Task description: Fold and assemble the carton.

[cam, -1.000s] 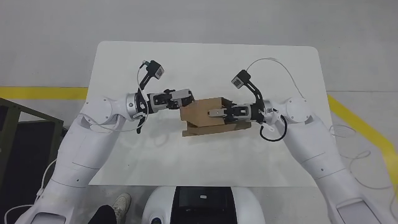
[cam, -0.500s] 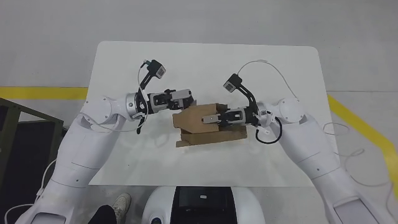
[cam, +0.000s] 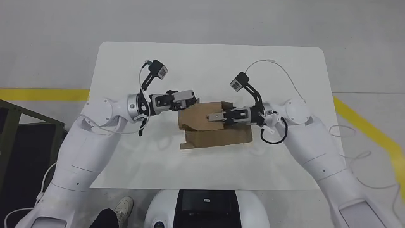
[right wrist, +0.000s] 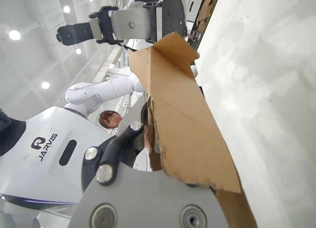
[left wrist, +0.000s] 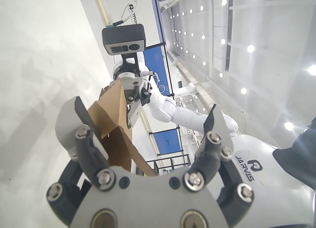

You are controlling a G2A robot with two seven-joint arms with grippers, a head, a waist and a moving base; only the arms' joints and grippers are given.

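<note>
Carton (cam: 215, 130), brown corrugated cardboard, partly folded, flaps loose, held up above the middle of the white rectangular table (cam: 126, 63); left gripper (cam: 190, 99) at the carton's left far corner, fingers spread wide, holding nothing, one finger just beside a raised flap; right gripper (cam: 215, 116) over the carton's top, fingers closed on a roughly level panel

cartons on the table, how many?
1. The carton is held up above the middle of the table, between the left gripper and right gripper. Loose cardboard beyond the table isn't counted.
</note>
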